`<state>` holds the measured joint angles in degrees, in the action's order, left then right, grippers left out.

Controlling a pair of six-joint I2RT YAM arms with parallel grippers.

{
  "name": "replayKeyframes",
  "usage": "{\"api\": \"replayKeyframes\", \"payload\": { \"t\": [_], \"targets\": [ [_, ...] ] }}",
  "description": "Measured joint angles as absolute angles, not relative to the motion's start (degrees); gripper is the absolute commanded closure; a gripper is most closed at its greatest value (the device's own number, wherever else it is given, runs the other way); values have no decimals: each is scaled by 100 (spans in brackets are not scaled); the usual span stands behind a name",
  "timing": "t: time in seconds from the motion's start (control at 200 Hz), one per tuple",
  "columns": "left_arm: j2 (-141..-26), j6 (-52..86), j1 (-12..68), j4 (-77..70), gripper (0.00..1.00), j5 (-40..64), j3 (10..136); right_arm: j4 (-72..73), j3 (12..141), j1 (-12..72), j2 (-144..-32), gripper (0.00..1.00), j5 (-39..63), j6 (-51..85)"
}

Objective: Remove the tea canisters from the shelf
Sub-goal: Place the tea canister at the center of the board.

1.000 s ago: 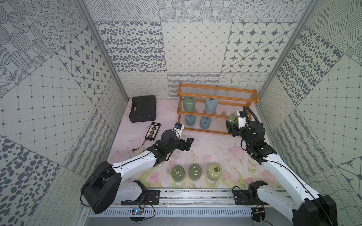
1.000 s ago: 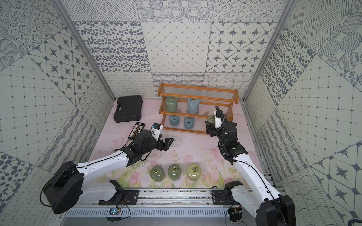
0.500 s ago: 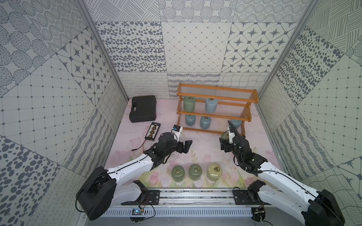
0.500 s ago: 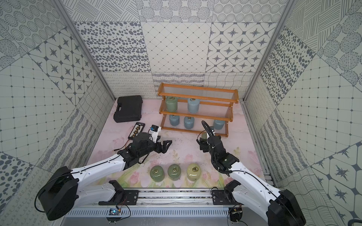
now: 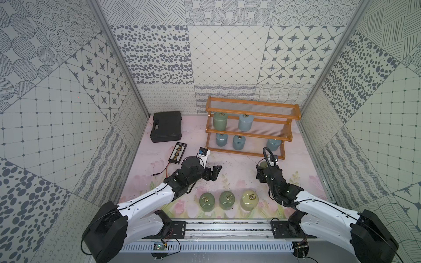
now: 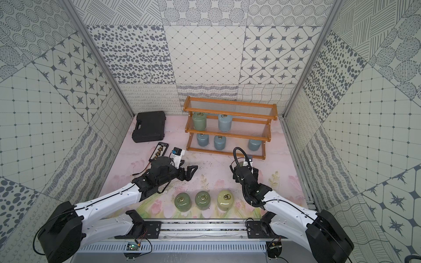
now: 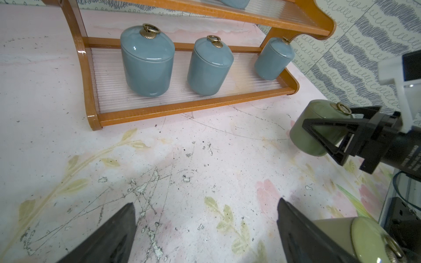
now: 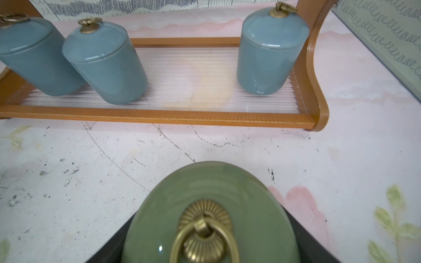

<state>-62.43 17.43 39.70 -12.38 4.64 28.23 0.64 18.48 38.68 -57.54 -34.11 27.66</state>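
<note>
The orange-brown shelf (image 5: 251, 136) stands at the back. A green (image 5: 220, 121) and a blue tea canister (image 5: 245, 122) sit on its middle tier. Three blue ones (image 5: 221, 139) (image 5: 238, 142) (image 5: 273, 144) sit on its bottom tier. My right gripper (image 5: 262, 170) is shut on a green canister (image 8: 211, 193), just above the mat in front of the shelf's right end. The left wrist view shows it tilted (image 7: 319, 129). Two green canisters (image 5: 206, 201) (image 5: 227, 199) and a cream one (image 5: 250, 200) stand near the front. My left gripper (image 7: 206, 202) hangs open over bare mat.
A black plastic case (image 5: 167, 126) lies at the back left. A small black board (image 5: 177, 153) with a thin cable lies in front of it. Patterned walls close in both sides, and the metal rail (image 5: 227, 227) runs along the front edge.
My right gripper has carried the green canister away from the shelf's right end, toward the front and lower down. The left arm has barely shifted.
</note>
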Motion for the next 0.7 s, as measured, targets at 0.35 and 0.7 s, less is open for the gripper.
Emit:
{"api": "replayKeyframes", "payload": {
  "t": [0.35,0.7],
  "targets": [
    [-6176,1747,3970,-1107,0,451,2735,655,1511,3955,-6167,25,-3546,3275],
    [-6158,1761,3970,-1092,0,445,2705,888,1485,4036,-6311,11,-3656,3452]
  ]
}}
